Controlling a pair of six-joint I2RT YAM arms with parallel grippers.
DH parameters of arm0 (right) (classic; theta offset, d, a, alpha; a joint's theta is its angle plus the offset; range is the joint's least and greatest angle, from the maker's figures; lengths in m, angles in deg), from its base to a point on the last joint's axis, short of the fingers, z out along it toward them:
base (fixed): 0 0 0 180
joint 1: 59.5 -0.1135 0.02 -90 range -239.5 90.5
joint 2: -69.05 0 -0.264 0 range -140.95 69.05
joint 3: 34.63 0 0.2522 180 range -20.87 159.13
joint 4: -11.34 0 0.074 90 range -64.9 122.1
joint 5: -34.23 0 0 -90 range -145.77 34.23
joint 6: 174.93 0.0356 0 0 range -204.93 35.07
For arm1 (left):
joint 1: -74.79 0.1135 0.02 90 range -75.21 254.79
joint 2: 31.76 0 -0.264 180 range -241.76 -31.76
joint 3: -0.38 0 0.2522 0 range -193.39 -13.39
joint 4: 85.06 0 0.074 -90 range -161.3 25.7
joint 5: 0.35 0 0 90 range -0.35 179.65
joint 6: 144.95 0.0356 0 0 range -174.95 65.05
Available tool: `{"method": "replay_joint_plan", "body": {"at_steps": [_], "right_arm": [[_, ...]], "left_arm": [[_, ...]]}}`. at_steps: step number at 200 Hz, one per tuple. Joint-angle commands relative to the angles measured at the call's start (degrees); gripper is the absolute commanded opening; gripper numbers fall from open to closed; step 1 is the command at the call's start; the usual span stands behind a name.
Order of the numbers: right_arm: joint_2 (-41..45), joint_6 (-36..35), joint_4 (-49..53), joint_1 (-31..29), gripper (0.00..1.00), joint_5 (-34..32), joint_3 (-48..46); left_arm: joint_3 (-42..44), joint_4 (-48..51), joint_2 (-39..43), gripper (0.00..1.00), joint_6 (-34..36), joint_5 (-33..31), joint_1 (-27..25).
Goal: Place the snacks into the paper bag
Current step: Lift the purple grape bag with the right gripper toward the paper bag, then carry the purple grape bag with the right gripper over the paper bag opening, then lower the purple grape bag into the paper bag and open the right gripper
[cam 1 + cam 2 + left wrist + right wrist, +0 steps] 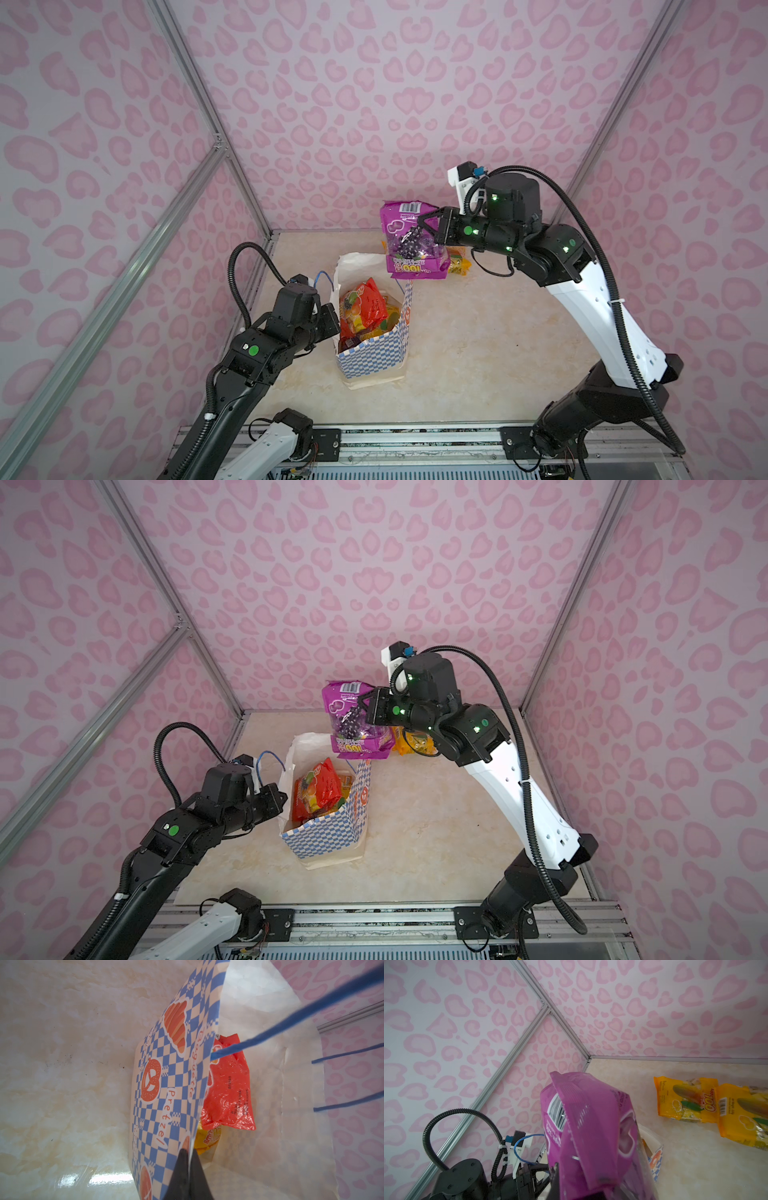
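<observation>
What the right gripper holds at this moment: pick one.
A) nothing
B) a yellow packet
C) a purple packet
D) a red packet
C: the right gripper is shut on the purple packet and holds it in the air, while two yellow packets lie on the table.
</observation>
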State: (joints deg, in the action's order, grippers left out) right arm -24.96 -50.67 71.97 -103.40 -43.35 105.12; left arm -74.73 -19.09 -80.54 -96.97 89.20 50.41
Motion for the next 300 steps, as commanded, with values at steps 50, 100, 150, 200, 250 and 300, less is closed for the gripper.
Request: {"method": "replay_joint_plan", "body": {"at_steps": [50, 100, 150, 200, 250, 300], "right_arm": [[-7.14, -1.57, -1.7, -4.96, 0.0, -1.22, 1.36], [-6.54, -1.04, -3.89, -5.81, 0.0, -0.41, -7.17], [-8.69, -1.57, -3.44, -7.0, 0.0, 0.37, -9.29], [-14.21, -3.75, -0.05, -9.0, 0.0, 0.89, -1.81], [-19.49, -3.42, 2.53, -9.39, 0.0, 1.71, 6.99], [-18.57, -2.48, 0.43, -10.3, 0.0, 1.99, -0.18]], "left_arm": [[0.54, -0.83, 0.49, 0.03, -0.31, 0.62, 0.04], [0.61, -0.88, 0.0, 0.03, 0.37, 0.45, 0.04], [0.87, -1.05, -0.25, 0.03, 0.54, 0.45, 0.01], [0.53, -0.77, -0.02, 0.03, 0.54, 0.44, 0.04], [0.52, -0.53, 0.13, 0.03, 0.5, 0.38, 0.04], [0.57, -0.31, 0.12, 0.03, 0.52, 0.1, 0.04]]}}
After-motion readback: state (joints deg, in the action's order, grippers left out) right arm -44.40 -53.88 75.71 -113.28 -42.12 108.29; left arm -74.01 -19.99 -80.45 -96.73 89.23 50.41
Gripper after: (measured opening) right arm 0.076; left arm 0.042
